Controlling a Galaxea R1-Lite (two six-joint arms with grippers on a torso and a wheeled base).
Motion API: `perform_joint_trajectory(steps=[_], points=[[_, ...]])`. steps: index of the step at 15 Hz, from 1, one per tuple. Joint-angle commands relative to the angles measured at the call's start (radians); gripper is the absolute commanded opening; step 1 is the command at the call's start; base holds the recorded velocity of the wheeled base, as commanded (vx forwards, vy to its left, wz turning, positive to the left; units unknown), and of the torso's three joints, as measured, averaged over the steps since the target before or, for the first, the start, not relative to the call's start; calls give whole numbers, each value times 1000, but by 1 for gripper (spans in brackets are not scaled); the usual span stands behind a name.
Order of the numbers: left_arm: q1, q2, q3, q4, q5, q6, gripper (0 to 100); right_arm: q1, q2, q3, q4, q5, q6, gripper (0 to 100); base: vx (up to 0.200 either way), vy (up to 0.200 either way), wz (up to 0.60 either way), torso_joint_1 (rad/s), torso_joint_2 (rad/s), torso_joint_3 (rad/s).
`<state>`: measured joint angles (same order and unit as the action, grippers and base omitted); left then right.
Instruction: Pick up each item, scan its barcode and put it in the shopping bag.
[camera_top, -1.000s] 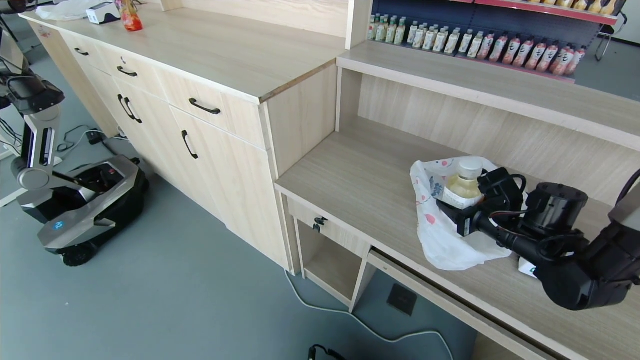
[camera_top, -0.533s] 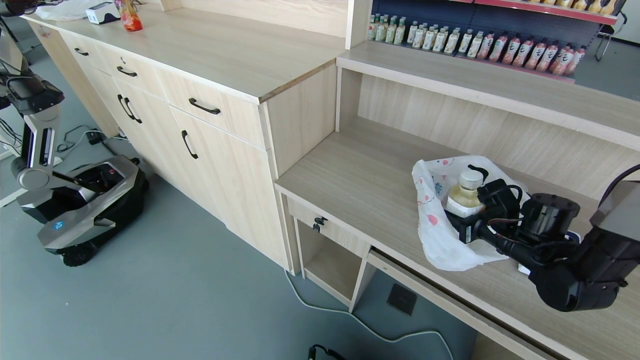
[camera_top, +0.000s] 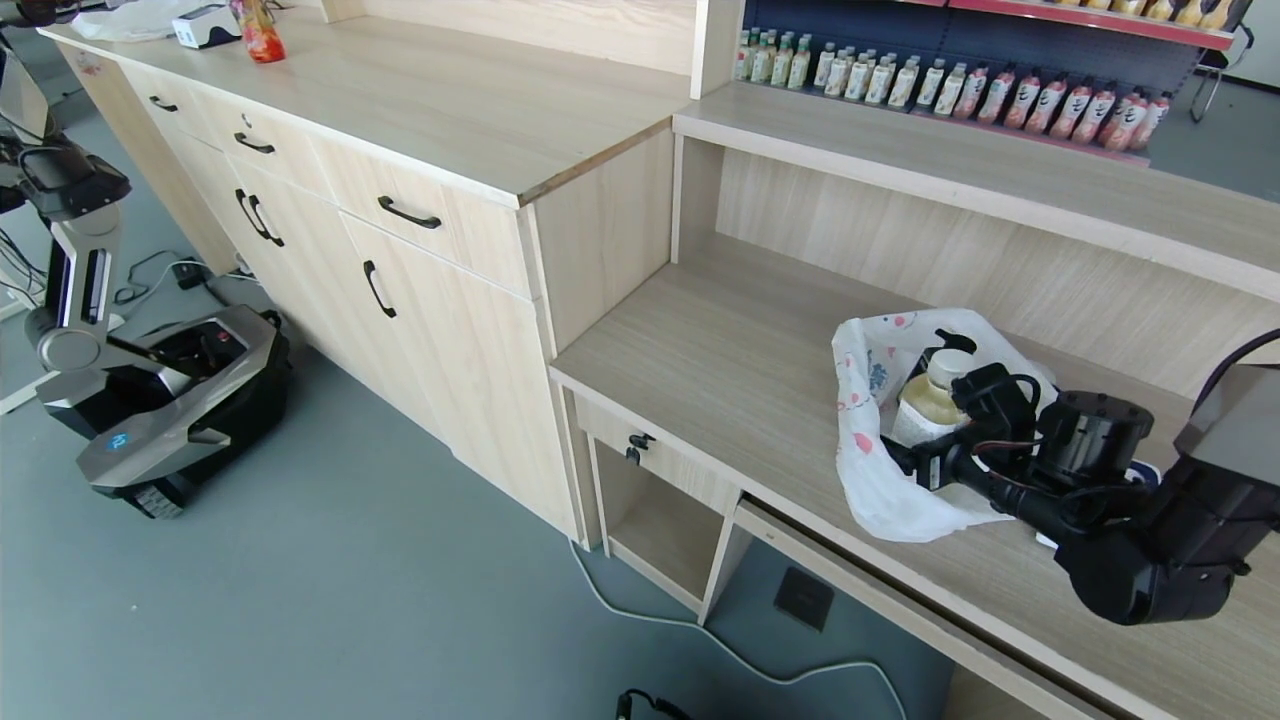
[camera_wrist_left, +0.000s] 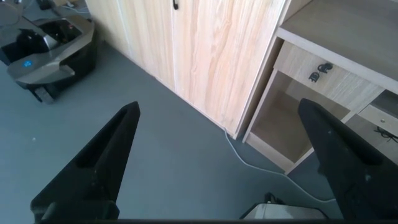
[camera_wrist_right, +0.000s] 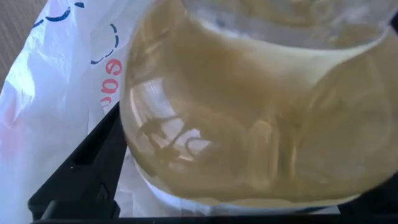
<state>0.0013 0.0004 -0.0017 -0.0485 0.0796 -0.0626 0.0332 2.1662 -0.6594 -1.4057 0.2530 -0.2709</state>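
Currently right tool (camera_top: 918, 443) open around bottle (camera_top: 932, 400) inside shopping bag (camera_top: 880, 485) on wooden counter (camera_top: 740, 350); left tool (camera_wrist_left: 219, 109) wide above grey floor (camera_wrist_left: 161, 146).

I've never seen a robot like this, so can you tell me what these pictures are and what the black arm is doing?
It is a robot with two arms; each ends in a gripper, like a two-fingered hand. The big picture comes from a camera on its head, looking down at a wooden counter. The other two come from cameras on its wrists. The right gripper has let go of a bottle of yellowish drink in the open top of a white shopping bag lying on the counter. The left gripper is open and empty, above the grey floor.
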Motion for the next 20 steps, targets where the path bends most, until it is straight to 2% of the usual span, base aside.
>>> perform_joint_trajectory(steps=[1,2,4,5,8,12,18,20], points=[[0,0,0,-1,0,0,100,5,-91,12,56,0,4,100,0,0,0,0,0,0],[0,0,0,-1,0,0,100,5,-174,21,143,-1,4,100,0,0,0,0,0,0],[0,0,0,-1,0,0,100,1,-457,60,412,-1,-2,100,0,0,0,0,0,0],[0,0,0,-1,0,0,100,-12,-589,89,493,-4,-5,100,0,0,0,0,0,0],[0,0,0,-1,0,0,100,-87,-825,110,626,-11,-45,100,0,0,-200,1,1,2],[0,0,0,-1,0,0,100,-200,-879,109,645,-11,-50,100,0,0,-600,2,2,4],[0,0,0,-1,0,0,100,-300,-899,115,651,-38,-24,100,0,0,-600,1,2,5],[0,0,0,-1,0,0,100,-369,-899,121,654,-41,-10,100,0,0,-600,0,2,5]])
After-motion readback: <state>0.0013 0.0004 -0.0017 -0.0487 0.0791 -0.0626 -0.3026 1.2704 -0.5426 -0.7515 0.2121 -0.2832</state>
